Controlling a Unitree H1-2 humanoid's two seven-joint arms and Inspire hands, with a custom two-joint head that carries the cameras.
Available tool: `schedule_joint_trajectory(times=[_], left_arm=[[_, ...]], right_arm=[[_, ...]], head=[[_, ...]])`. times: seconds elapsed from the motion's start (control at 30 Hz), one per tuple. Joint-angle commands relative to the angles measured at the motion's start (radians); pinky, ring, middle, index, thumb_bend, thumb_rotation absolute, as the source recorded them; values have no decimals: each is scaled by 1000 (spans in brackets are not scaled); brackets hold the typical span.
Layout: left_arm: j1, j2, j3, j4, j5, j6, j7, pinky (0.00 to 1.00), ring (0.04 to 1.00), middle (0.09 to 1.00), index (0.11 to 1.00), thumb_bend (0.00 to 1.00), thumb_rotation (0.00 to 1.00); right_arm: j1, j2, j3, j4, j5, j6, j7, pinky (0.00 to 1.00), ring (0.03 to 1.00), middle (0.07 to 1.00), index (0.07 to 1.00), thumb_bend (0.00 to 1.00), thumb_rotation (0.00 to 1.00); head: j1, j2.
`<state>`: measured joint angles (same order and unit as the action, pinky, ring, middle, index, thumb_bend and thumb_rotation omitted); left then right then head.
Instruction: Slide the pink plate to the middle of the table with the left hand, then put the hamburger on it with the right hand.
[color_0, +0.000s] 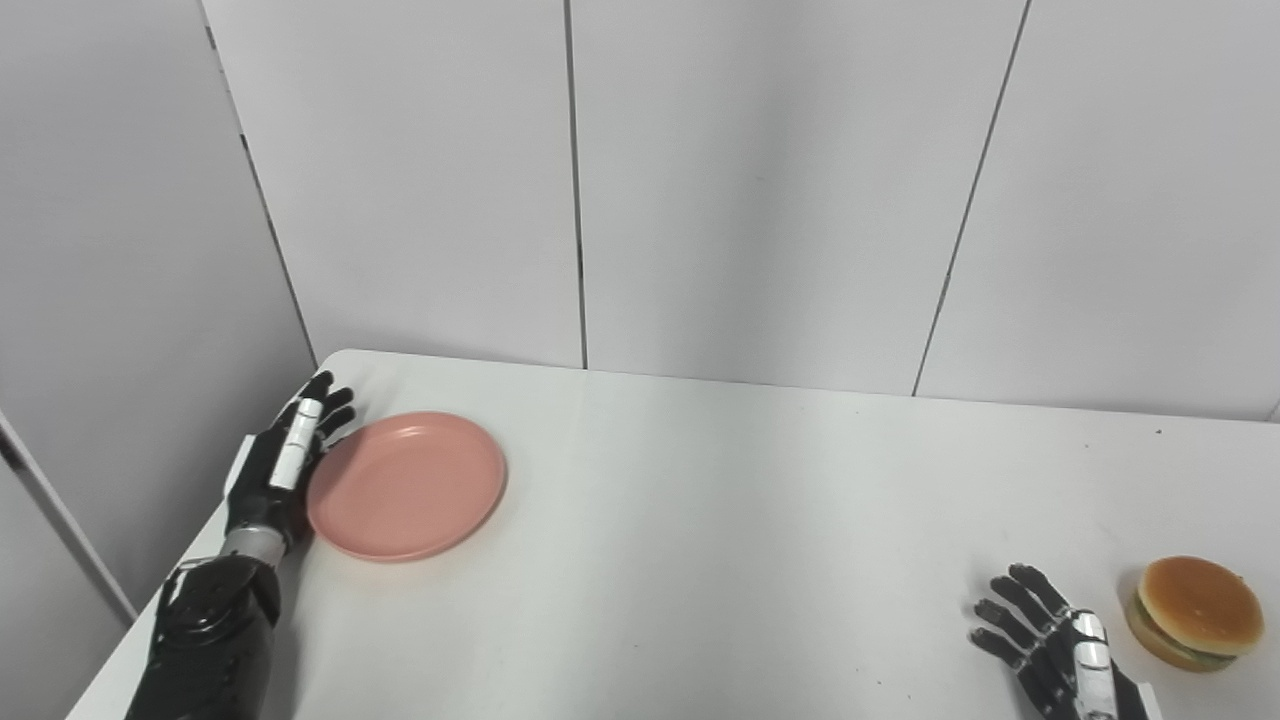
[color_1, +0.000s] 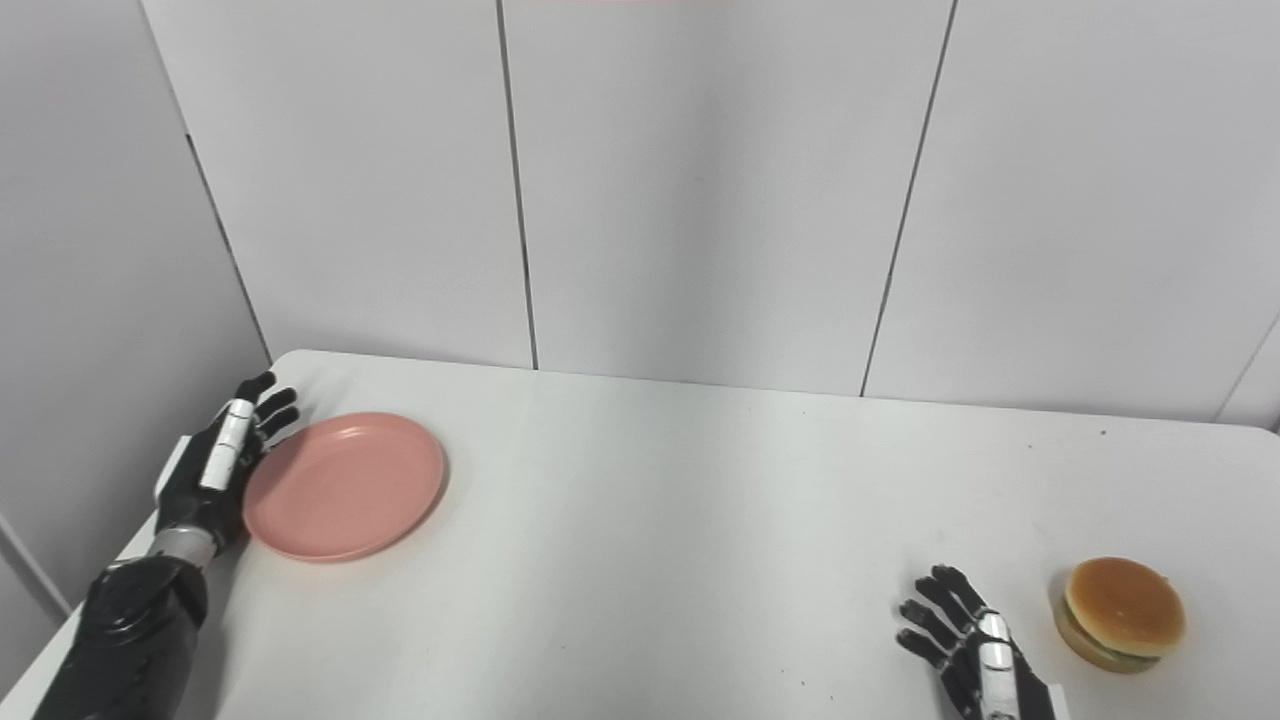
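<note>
1. A white tabletop (color_0: 720, 520) fills the lower half of the scene, with pale grey wall panels (color_0: 760, 180) standing behind it.
2. A pink plate (color_0: 407, 485) lies flat near the tabletop's far left corner, well away from the middle. Nothing is on it.
3. The left robot hand (color_0: 280, 470), black with a white strip along its back, stands on edge against the plate's left rim. Its fingers (color_0: 325, 400) are straight and slightly spread, pointing away from the robot. It holds nothing.
4. A hamburger (color_0: 1197, 612) with a tan bun and a line of green at its filling sits near the tabletop's right edge, close to the robot.
5. The right robot hand (color_0: 1050, 645) rests just left of the hamburger without touching it. Its fingers are spread open and empty.
</note>
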<state>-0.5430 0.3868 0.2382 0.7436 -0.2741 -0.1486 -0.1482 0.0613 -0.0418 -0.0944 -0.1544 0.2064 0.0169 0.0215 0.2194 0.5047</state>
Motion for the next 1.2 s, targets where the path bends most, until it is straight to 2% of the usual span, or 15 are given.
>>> schedule_joint_trajectory(times=[0.0, 0.07, 0.23, 0.47, 0.7, 1.0, 1.17], left_arm=[[-37, -2, -2, -41, -4, 9, -11, 771, 882, 846, 866, 841, 755], [-36, -18, -10, -59, -2, 18, -15, 735, 871, 846, 860, 844, 759], [-43, -54, -32, -86, -2, 22, -39, 736, 873, 849, 847, 858, 754], [-60, -96, -67, -76, 44, 27, -13, 718, 862, 844, 846, 861, 761], [-45, -152, -108, -160, 82, 97, 7, 736, 863, 841, 851, 824, 808], [2, -244, -157, -296, 110, 193, 27, 735, 852, 835, 842, 838, 789], [24, -288, -183, -354, 134, 231, 41, 726, 859, 844, 851, 807, 805]], right_arm=[[25, 12, 5, 0, 2, 26, 0, 742, 770, 810, 801, 617, 953], [26, 12, 6, -3, 0, 27, -2, 733, 762, 804, 797, 621, 950], [26, 13, 6, -2, -1, 27, -2, 740, 764, 806, 797, 627, 938], [28, 18, 14, -15, -7, 37, -5, 719, 755, 803, 790, 622, 919], [34, 29, 32, -25, -25, 39, -12, 702, 738, 796, 791, 628, 911], [38, 40, 48, -42, -54, 53, -24, 681, 725, 778, 779, 665, 905], [38, 51, 56, -42, -74, 48, -30, 670, 718, 776, 772, 671, 904]], head=[[-3, 3], [-6, 5], [-11, 7], [-40, 18], [-94, 27], [-139, 38], [-167, 41]])
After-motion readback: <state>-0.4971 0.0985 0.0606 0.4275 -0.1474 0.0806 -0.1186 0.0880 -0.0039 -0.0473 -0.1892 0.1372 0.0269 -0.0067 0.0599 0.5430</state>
